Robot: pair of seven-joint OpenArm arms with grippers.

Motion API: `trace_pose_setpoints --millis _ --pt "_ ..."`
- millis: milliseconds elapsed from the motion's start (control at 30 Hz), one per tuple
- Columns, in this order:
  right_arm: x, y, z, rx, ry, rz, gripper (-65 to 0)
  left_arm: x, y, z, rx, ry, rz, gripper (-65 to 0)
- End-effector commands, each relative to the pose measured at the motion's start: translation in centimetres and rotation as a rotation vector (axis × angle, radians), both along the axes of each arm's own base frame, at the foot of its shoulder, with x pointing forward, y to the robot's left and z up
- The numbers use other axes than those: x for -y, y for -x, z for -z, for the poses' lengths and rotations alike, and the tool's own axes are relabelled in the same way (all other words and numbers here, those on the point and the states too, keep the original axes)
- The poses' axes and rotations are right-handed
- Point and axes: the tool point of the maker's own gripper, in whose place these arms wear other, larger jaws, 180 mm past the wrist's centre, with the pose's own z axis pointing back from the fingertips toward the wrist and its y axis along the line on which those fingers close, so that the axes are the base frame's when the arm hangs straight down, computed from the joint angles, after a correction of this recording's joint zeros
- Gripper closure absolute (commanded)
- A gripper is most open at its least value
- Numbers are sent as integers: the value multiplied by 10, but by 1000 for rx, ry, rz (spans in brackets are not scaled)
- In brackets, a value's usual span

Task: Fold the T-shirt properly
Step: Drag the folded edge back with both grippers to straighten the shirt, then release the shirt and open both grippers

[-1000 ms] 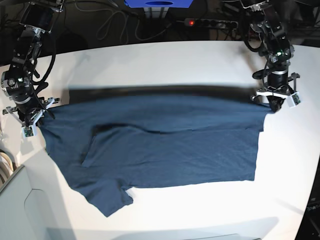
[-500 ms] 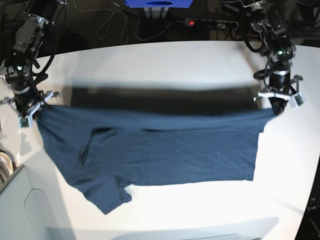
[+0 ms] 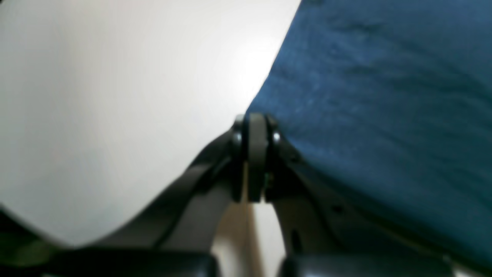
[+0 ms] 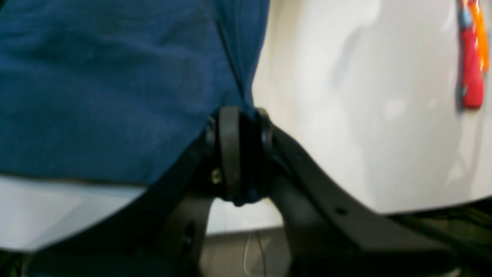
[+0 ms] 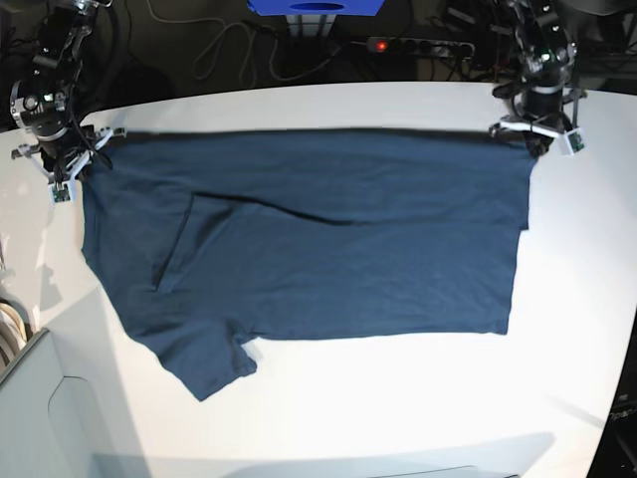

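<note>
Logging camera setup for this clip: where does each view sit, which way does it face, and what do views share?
Base: high, looks down on the table, T-shirt, both arms.
Left wrist: behind the left gripper, faces along its fingers, shut on the shirt's edge.
Right wrist: behind the right gripper, shut on bunched shirt; a red-orange thing lies beyond.
Shared: base shows both grippers at the shirt's far corners.

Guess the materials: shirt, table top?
T-shirt: looks like soft knit cotton, matte navy, faintly heathered; it drapes and creases. Table: smooth white hard surface, probably laminate or painted board; it shows soft glare in the wrist views.
</note>
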Motion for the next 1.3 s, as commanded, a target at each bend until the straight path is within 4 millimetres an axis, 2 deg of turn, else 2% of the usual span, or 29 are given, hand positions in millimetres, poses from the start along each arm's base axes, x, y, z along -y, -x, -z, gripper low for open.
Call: trace_pose_setpoints --millis 0,100,433,800,900,967,1067,1133,1200,1267 --pt "6 -4 -11 29 29 -20 -1 -3 -2 -14 39 -31 8 0" --pt "7 4 -7 7 30 -21 -1 0 17 -9 -3 -28 9 0" --pt "15 28 1 -63 58 -35 -1 5 54 -8 -80 -41 25 0" --pt "15 35 5 -86 56 -32 -15 5 66 -4 -113 -40 25 0" --pt "16 35 5 -87 59 -33 -107 6 75 -1 -139 -37 28 0" --pt "17 37 3 -89 64 -35 -204 6 74 -4 -135 -40 30 -9" --pt "17 34 -3 -67 73 -39 -348 6 73 -5 -129 -43 30 -137" --pt "15 29 -10 -48 82 -48 -407 6 72 -7 -122 -46 30 -218" --pt "12 24 -18 -21 91 -58 -436 2 69 -12 -108 -58 24 -263" --pt "11 18 -29 10 105 -64 -439 -5 66 -23 -85 -83 13 -290"
